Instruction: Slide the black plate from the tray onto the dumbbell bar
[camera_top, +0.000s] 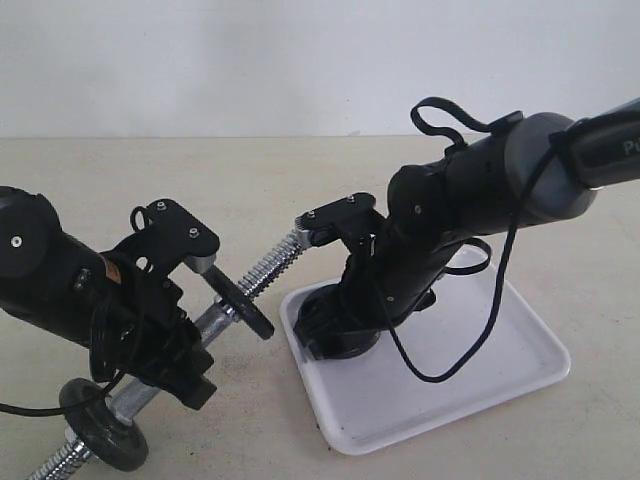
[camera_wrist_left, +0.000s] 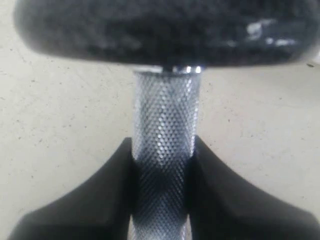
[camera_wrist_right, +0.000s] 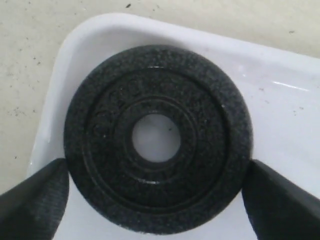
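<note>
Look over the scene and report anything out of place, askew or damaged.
Nothing looks damaged or spilled. The dumbbell bar appears slanted, one threaded end raised, but the left gripper is clamped on its middle, so that seems deliberate. The black plate lies flat in a corner of the tray, flanked by the right gripper.

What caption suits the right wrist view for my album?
Matte-black iron weight plate, flat in one corner of glossy white tray, flanked by tool fingers.
</note>
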